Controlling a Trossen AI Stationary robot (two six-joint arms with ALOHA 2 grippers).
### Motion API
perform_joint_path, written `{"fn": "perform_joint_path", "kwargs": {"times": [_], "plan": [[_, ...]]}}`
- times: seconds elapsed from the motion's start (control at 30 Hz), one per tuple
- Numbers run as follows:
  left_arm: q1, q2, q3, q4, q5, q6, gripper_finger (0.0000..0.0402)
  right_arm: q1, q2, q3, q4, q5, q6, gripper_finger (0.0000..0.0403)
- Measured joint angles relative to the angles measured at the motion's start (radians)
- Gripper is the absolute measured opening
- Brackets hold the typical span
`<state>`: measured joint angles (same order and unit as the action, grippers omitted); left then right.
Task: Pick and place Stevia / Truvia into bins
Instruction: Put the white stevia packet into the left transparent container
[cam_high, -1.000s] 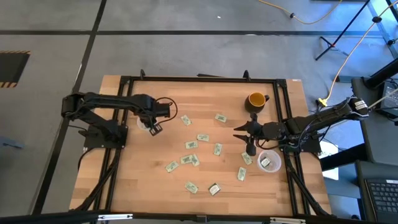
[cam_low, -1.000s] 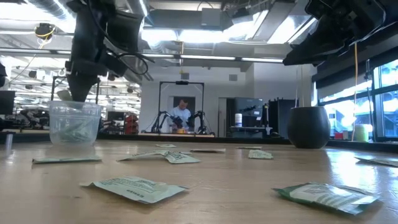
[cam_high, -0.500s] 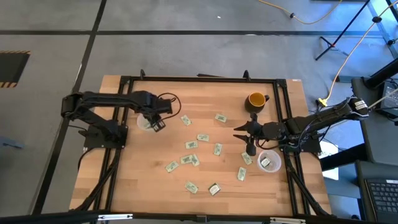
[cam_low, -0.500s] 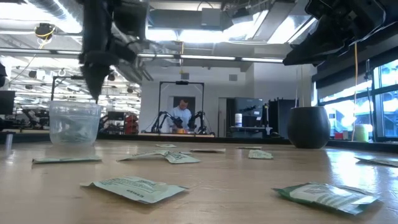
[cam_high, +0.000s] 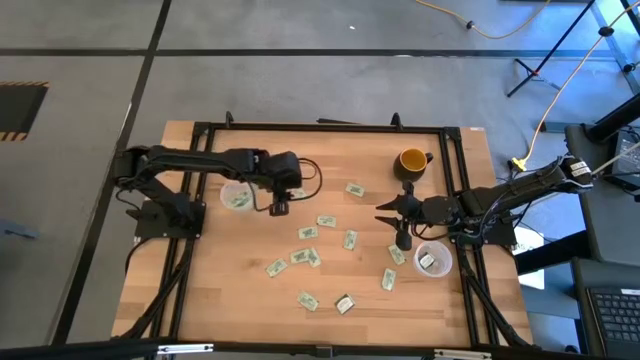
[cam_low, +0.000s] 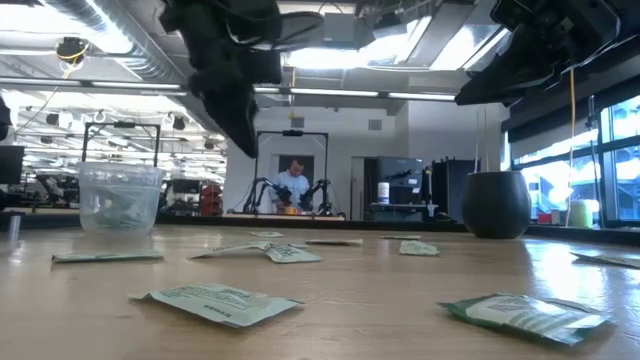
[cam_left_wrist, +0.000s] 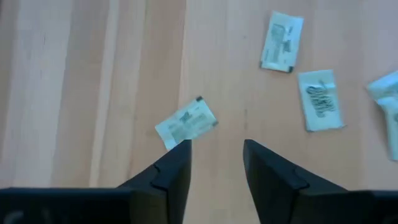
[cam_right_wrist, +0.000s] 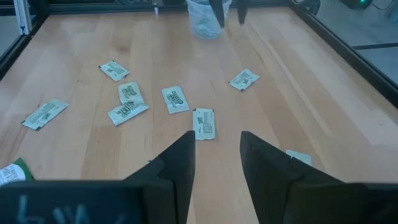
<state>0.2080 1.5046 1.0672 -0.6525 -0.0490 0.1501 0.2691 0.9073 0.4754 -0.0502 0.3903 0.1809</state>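
Broadly, the wooden table (cam_high: 200, 300) carries everything, and places below are given from the yellow mug (cam_high: 411, 160) near its far right corner. Well to the mug's left stands the left clear cup (cam_high: 236, 197), with pale packets inside it. The right clear cup (cam_high: 432, 260) sits nearer the front edge than the mug, almost straight out from it, also holding packets.

Between the left cup and the mug hangs the left gripper (cam_high: 280, 208), just beside that cup on the mug's side; its fingers (cam_left_wrist: 176, 168) stand apart with nothing between them, over bare wood next to one packet (cam_left_wrist: 185, 124). The right gripper (cam_high: 392, 222) hovers just in front of the mug, its fingers (cam_right_wrist: 180, 163) parted and empty, pointing across the table toward the left cup.

Loose Stevia packets (cam_high: 308, 232) lie scattered flat over the middle of the table, left of and in front of the mug, with one (cam_high: 354, 188) closest to it.
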Motion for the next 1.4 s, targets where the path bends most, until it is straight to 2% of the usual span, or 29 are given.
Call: {"fn": "perform_joint_path", "kwargs": {"times": [0.17,0.33,0.7,0.93,1.23,1.4], "plan": [[0.001,0.088,0.000,0.063,-0.009,0.101,0.0176,0.000,0.000,-0.001,0.000,0.000,-0.002,0.0131],[0.008,0.188,0.000,0.201,-0.015,0.107,0.0192,0.000,0.000,-0.001,0.000,0.000,-0.002,0.0131],[0.069,0.324,0.000,0.196,-0.038,0.103,0.0193,0.000,0.000,-0.001,0.000,0.000,-0.004,0.0131],[0.098,0.347,0.005,0.174,0.028,0.070,0.0193,0.000,0.000,-0.001,0.000,0.000,-0.006,0.0131],[0.098,0.344,0.003,0.144,0.124,0.022,0.0149,0.000,0.000,-0.001,0.000,0.000,-0.006,0.0131],[0.097,0.344,0.003,0.140,0.130,0.021,0.0120,0.000,0.000,-0.001,0.000,0.000,-0.006,0.0131]]}}
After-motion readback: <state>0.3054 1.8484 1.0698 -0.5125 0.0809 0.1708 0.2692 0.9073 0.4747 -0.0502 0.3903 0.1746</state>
